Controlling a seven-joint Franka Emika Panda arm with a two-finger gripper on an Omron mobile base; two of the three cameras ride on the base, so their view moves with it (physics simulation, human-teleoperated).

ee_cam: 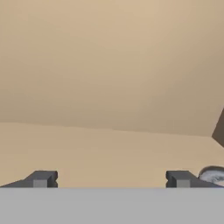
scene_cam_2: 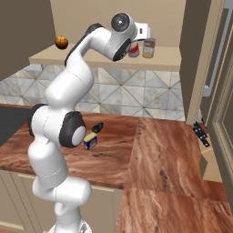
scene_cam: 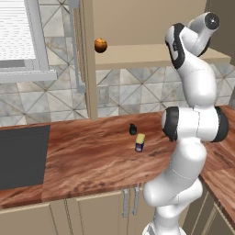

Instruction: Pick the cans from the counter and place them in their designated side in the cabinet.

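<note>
- The arm is reaching up from the base into the cabinet, with the wrist sitting above the shelf board in both base views.
- The gripper is pointing along the shelf toward the cabinet's back wall; its two fingertips are standing wide apart with bare shelf between them, holding nothing.
- The red-labelled can is standing upright on the shelf board, its long axis vertical, partly hidden behind the wrist in the right base view.
- A white-red-green labelled can is standing upright just beside the red-labelled can, on the side farther from the arm.
- A silvery round can top is showing at the lower right edge of the hand view, just outside the right fingertip; which of the two shelf cans it belongs to cannot be told.
- The dark blue can with the yellow top is resting on the counter, near its middle and well below the shelf. It is appearing tilted, yellow end pointing up and away toward the tiled wall; whether it is lying flat or standing cannot be told.
- A small dark blob is sitting on the counter just behind the dark blue can.
- An orange ball is resting at the shelf's far left end, beside the upright side panel.
</note>
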